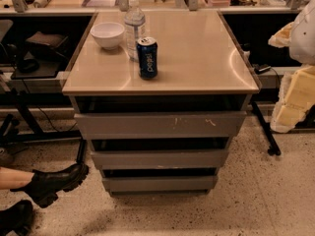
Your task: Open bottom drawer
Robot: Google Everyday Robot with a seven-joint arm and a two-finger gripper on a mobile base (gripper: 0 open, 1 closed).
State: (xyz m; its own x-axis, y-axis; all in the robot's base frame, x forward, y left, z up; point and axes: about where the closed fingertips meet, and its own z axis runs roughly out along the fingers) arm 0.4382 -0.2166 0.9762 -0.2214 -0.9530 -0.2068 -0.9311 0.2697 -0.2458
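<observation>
Cabinet with three drawers, seen from the front and above. One beige, glossy rectangular cabinet top (pixel 197 58) carries three objects, grouped at its left rear: one white ceramic bowl (pixel 108 34), one clear plastic water bottle with a white cap (pixel 134 26) just to the right of the bowl, and one dark blue soda can (pixel 146 57), upright, in front of the bottle.

Below the top are three flat grey handle-less drawer fronts, stacked, each with a dark gap above it: the widest, top front with pale scratch marks (pixel 160 125); the plain middle front (pixel 160 159); and the bottom drawer (pixel 160 183), the narrowest-looking, lowest of the three, just above the speckled floor (pixel 256 200).

Two black chunky-soled boots (pixel 51 182) stand at lower left. Pale white and yellow bulky shapes (pixel 295 95) occupy the right edge.

Whether the right gripper is released or clenched cannot be told.
</observation>
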